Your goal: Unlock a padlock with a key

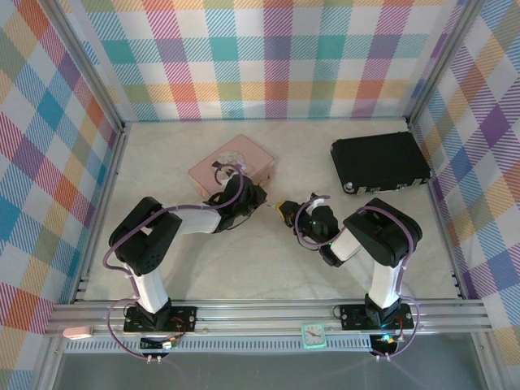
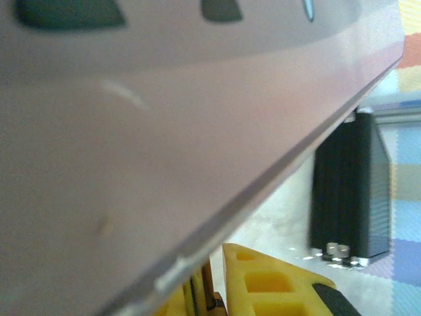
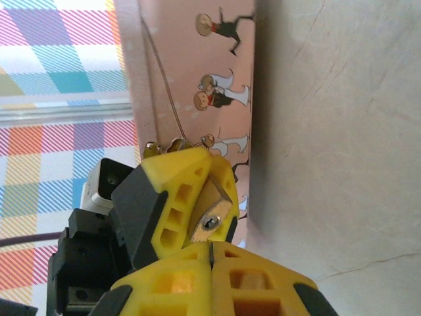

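Note:
The tiny brass padlock (image 3: 212,220) is clamped between the yellow fingers of my left gripper (image 3: 197,197), with its keyhole end facing the right wrist camera. My right gripper (image 3: 210,253) sits just below it with its yellow fingers pressed together. A thin dark edge in their seam, the key seen edge-on, points at the keyhole. From above, the left gripper (image 1: 262,200) and right gripper (image 1: 286,213) meet tip to tip in front of the pink tin (image 1: 231,165). In the left wrist view a brass sliver of the padlock (image 2: 212,289) shows beside a yellow finger (image 2: 276,283). The shackle is hidden.
The pink tin (image 2: 131,164) with cartoon figures lies right behind the left gripper, very close to its camera. A black box (image 1: 380,161) sits at the back right. Plaid walls enclose the pale table (image 1: 268,268) on three sides.

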Tool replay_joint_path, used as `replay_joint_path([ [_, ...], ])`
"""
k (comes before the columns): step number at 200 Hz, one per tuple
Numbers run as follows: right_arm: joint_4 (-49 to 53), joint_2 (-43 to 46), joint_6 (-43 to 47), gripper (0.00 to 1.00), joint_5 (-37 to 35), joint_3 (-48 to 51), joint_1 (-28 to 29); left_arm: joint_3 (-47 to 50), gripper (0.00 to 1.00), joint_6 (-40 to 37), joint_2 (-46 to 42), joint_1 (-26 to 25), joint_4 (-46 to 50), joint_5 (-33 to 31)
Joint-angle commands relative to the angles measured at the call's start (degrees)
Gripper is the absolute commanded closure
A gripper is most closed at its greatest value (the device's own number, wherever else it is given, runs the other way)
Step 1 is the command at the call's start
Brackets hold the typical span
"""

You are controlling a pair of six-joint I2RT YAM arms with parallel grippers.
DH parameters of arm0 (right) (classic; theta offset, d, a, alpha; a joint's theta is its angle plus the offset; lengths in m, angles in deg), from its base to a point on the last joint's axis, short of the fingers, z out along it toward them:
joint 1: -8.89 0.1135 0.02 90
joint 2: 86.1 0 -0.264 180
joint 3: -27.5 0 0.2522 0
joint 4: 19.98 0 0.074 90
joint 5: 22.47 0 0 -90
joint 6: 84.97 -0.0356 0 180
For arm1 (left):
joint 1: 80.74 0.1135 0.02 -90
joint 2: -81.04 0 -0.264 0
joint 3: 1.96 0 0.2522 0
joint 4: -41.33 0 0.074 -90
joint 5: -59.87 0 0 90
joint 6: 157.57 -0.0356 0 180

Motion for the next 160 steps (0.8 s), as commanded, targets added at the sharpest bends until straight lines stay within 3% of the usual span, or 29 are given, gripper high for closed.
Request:
replay_joint_path([
  [1,0.2,1.3,7.5,1.0,6.0,1.1,-0.7,-3.6,1.0,-9.2,-0.3,-0.6,8.2,-0.4],
  [60,13.7,9.2,17.5,1.0,7.0,2.3,-1.0,-5.1,0.98,-29.5,-0.9,0.4,17.1,2.4],
  [101,27.4,18.4,25.1,1.0,6.1,0.2,-1.0,-4.8,0.89,-35.9,-0.6,3.4,19.4,5.5],
  [126,33.4,22.8,28.2,1.0,4.6,-0.6,-1.0,-4.2,0.8,-37.4,-2.6,5.3,21.2,5.0],
  [160,37.1,25.4,30.4,1.0,4.3,-2.3,-1.0,-3.1,0.54,-33.9,-8.3,7.1,24.2,5.3],
])
